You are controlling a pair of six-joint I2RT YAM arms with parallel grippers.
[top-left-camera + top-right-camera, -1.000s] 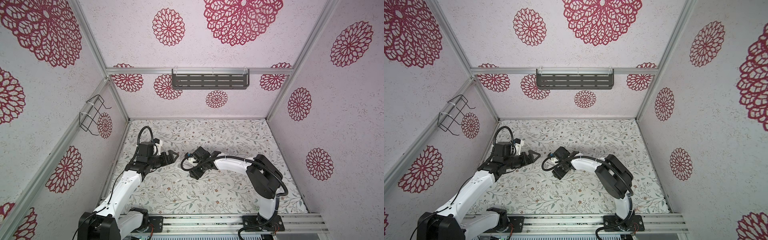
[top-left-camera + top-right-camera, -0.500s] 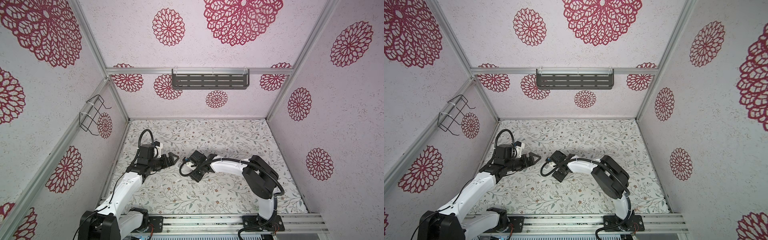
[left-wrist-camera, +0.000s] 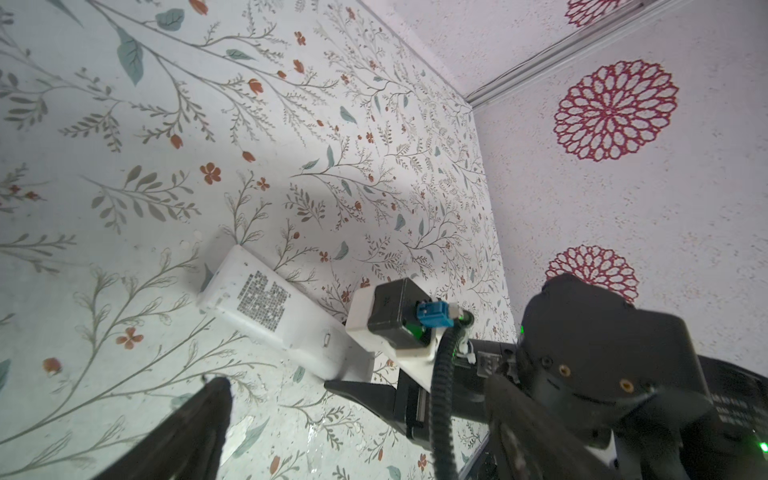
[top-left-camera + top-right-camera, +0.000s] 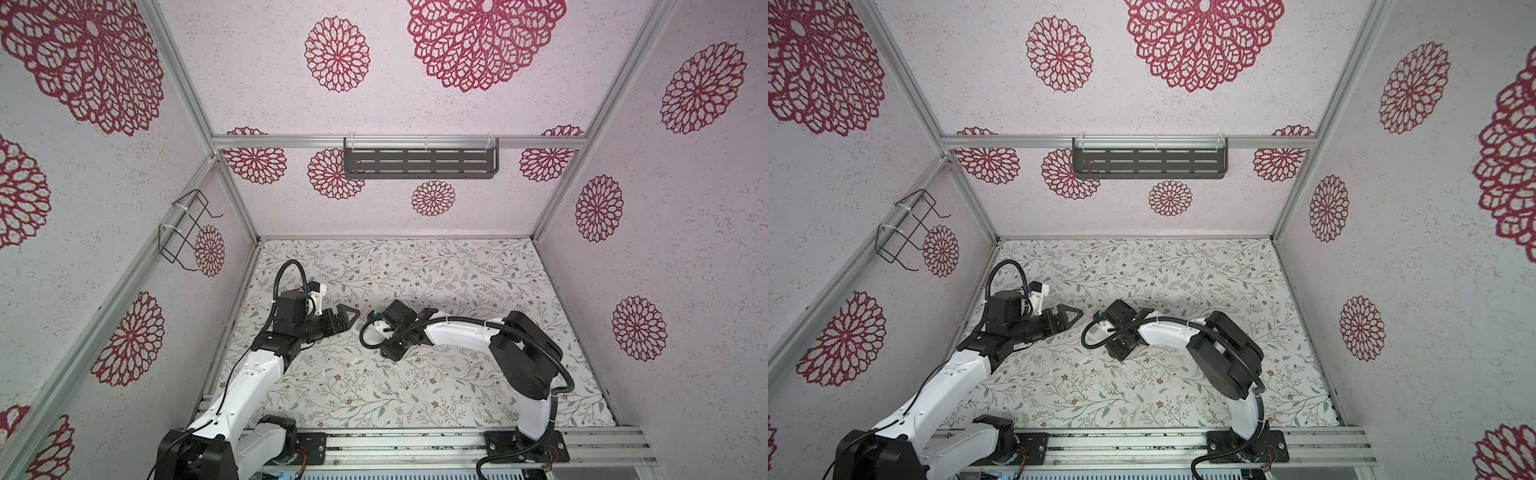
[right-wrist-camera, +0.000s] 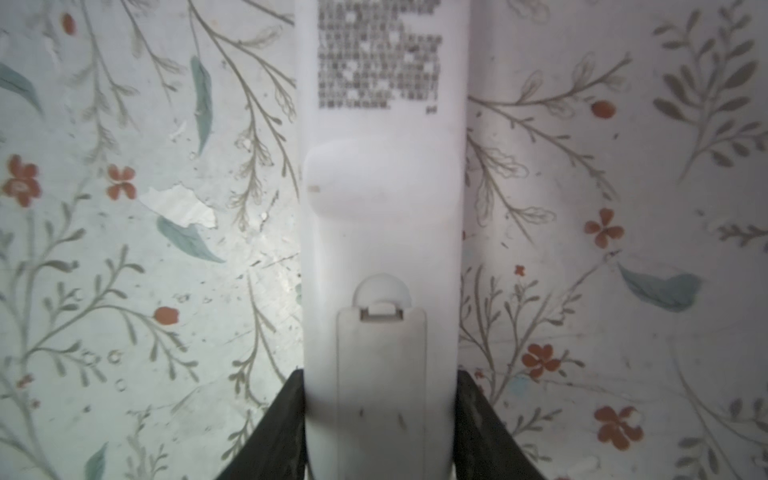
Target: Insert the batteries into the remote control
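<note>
The remote control (image 5: 382, 208) lies back up on the floral table, a long white body with a block of grey print and its battery cover in place; it also shows in the left wrist view (image 3: 270, 307). My right gripper (image 5: 380, 386) is shut on its cover end, with a black finger (image 5: 286, 407) pressed against each long side. In both top views the right gripper (image 4: 395, 353) (image 4: 1121, 351) points down and hides the remote. My left gripper (image 4: 347, 316) (image 4: 1068, 313) hovers open just left of it, holding nothing. The batteries are out of view.
A dark slotted shelf (image 4: 419, 164) hangs on the back wall and a wire basket (image 4: 183, 232) on the left wall. The table cover has small torn white patches (image 5: 178, 205). A metal rail (image 4: 415, 444) carrying both arm bases runs along the front edge.
The right jaws have narrowed onto the sides of the remote, and the right arm sank slightly. The left gripper has stayed open and nearly still.
</note>
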